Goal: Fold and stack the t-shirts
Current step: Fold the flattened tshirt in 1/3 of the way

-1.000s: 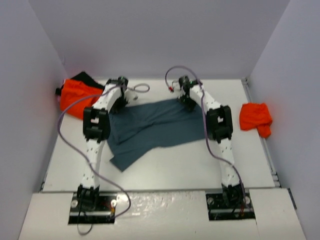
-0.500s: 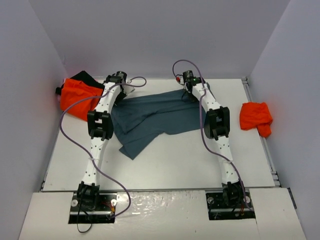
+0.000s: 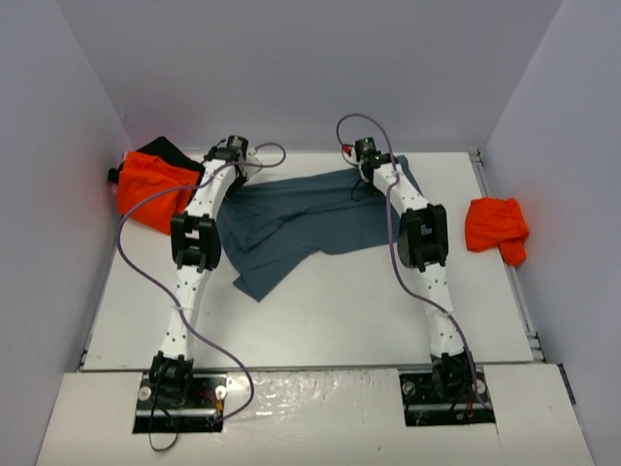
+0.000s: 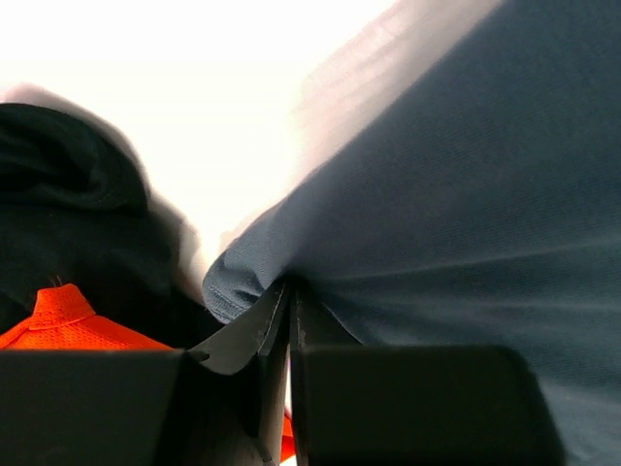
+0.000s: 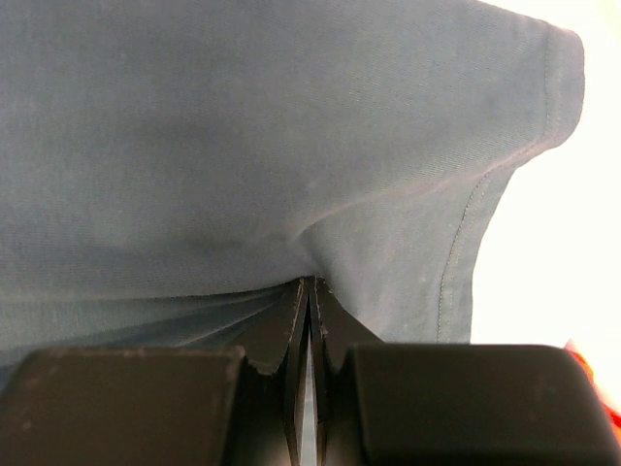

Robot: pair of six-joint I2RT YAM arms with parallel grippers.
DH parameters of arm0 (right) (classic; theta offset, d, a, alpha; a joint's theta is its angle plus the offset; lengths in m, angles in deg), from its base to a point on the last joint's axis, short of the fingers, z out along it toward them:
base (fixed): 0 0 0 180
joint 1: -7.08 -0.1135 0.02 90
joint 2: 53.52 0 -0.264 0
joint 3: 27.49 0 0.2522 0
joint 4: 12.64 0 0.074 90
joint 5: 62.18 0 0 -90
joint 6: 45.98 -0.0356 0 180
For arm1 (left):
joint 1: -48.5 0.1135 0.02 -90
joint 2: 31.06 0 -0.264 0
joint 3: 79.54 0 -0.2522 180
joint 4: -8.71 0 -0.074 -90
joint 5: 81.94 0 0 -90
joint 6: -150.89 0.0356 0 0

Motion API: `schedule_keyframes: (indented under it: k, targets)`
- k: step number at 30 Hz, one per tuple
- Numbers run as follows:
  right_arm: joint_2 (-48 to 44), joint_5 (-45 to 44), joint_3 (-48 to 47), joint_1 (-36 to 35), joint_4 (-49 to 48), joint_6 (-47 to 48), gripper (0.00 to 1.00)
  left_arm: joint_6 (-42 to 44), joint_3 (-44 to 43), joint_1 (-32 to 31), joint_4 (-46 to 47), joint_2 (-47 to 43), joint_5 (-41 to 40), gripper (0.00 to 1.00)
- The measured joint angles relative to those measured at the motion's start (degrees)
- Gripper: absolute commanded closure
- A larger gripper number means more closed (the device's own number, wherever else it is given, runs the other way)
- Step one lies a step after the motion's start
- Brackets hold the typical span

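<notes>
Both arms have stretched farther out, dragging the slate-blue t-shirt (image 3: 310,218) toward the far side. Left gripper (image 4: 289,286) is pinched on its far-left edge and right gripper (image 5: 309,283) clamps the cloth just inward of the right hem. The shirt lies rumpled mid-table, tail trailing near-left. Orange t-shirt (image 3: 146,189) and black t-shirt (image 3: 167,150) sit far left, second orange t-shirt (image 3: 495,228) at the right edge.

Robotics lab cell: white table (image 3: 330,320) inside blank grey walls (image 3: 310,68), two bolted arms (image 3: 194,243).
</notes>
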Motion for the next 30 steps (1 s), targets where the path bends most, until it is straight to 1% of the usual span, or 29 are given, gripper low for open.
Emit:
schedule_keyframes:
  k: [3, 5, 11, 16, 22, 23, 26, 30]
  targets:
    - [-3.4, -0.1, 6.5, 0.1, -4.8, -0.6, 1.0, -2.1, 4.1, 0.0, 2.5, -2.7, 0.6, 0.88]
    - [-4.7, 0.0, 8.7, 0.2, -5.7, -0.9, 1.0, -3.2, 4.7, 0.1, 2.9, -3.9, 1.1, 0.85]
    - [-5.4, -0.1, 9.0, 1.1, -6.4, -1.2, 1.0, -5.5, 4.7, -0.2, 3.5, -9.9, 2.1, 0.84]
    - [-8.5, -0.1, 9.7, 1.6, -6.9, -1.8, 1.0, -6.8, 7.5, -1.7, 3.4, -19.3, 3.7, 0.86]
    - [-20.8, -0.3, 15.5, 1.8, -8.8, -1.2, 1.0, -7.5, 14.1, -7.1, 2.4, -31.4, 6.4, 0.86]
    - [-23.5, -0.4, 17.3, 1.8, -9.6, -0.7, 1.0, -7.7, 15.5, -8.3, 2.0, -33.1, 7.1, 0.88]
    - [-31.9, -0.7, 24.6, 1.8, -10.5, 0.9, 1.0, -8.0, 20.1, -11.4, 0.4, -37.1, 9.8, 0.99]
    - [-40.1, -0.6, 36.9, 2.0, -11.7, 3.1, 1.0, -8.5, 30.0, -13.8, -0.8, -40.6, 13.5, 1.0]
